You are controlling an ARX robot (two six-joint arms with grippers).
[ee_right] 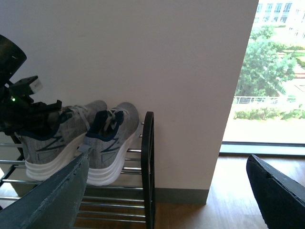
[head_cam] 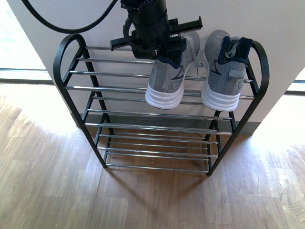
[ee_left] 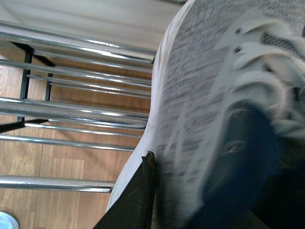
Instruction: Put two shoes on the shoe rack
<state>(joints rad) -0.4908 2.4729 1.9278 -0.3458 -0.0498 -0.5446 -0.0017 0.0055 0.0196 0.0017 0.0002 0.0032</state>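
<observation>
Sneakers [head_cam: 167,76] both on shoe rack [head_cam: 143,114] top tier, heels twd us. Light, soft knit, stiff sole; we'd grip at collar. Left gripper [head_cam: 162,47] at one collar, can't tell if jaws clamp; right gripper [ee_right: 167,171] jaws wide, empty.

Daylight blew out the pale wooden floor [head_cam: 281,143] at both frame edges; the grey knit sneaker [ee_left: 200,95] showed blurred close-up.
</observation>
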